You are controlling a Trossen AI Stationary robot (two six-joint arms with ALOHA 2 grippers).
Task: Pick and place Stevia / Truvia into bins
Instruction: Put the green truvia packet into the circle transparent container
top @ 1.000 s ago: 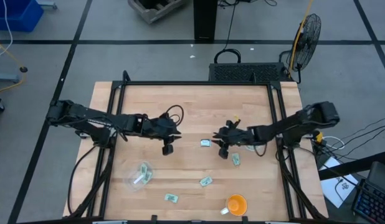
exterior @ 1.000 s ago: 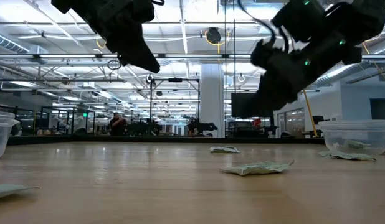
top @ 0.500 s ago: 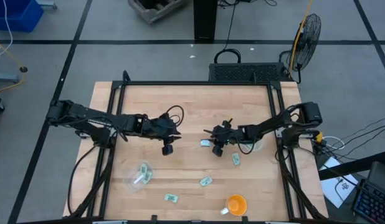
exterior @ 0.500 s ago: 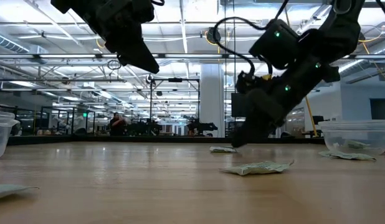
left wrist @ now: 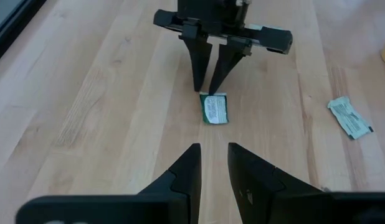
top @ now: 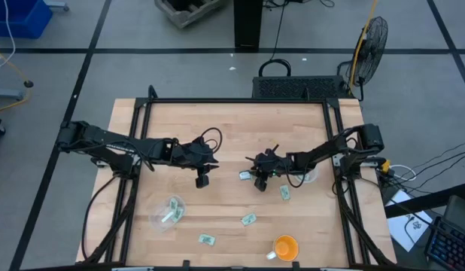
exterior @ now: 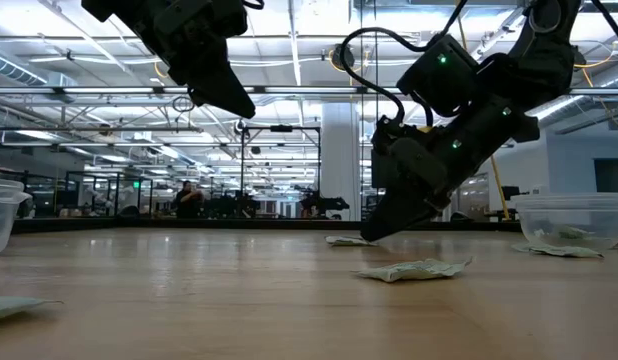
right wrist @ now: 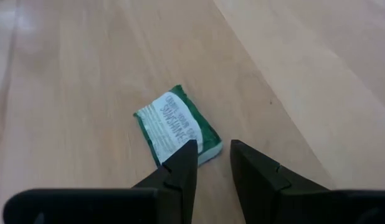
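A green and white Stevia sachet (top: 244, 175) (right wrist: 177, 127) (left wrist: 215, 109) (exterior: 344, 241) lies flat on the wooden table near its middle. My right gripper (top: 259, 181) (right wrist: 212, 152) (left wrist: 205, 91) (exterior: 373, 236) is down at the table on the sachet's right side, open by a narrow gap. My left gripper (top: 202, 181) (left wrist: 213, 152) hangs above the table left of the sachet, open by a narrow gap and holding nothing. One see-through bin (top: 168, 211) stands near the left front with sachets in it. The other bin (top: 309, 176) (exterior: 569, 215) is partly hidden behind my right arm. My right gripper comes slanting down from the table's right, and one fingertip (right wrist: 183, 155) meets the sachet's edge nearest to it (right wrist: 191, 144). The other finger stands on bare wood beside it. The sachet is not between the fingers and lies flat on the table.
Loose sachets lie at the right front (top: 285, 193) (exterior: 414, 269), centre front (top: 248, 220) and lower front (top: 207, 239). An orange cup (top: 285, 247) stands at the near edge. Black frame rails run along the table's left and right sides.
My right gripper has come down from well above the table to the tabletop and moved toward the table's left, up to the sachet. The sachet has slid a little toward the left.
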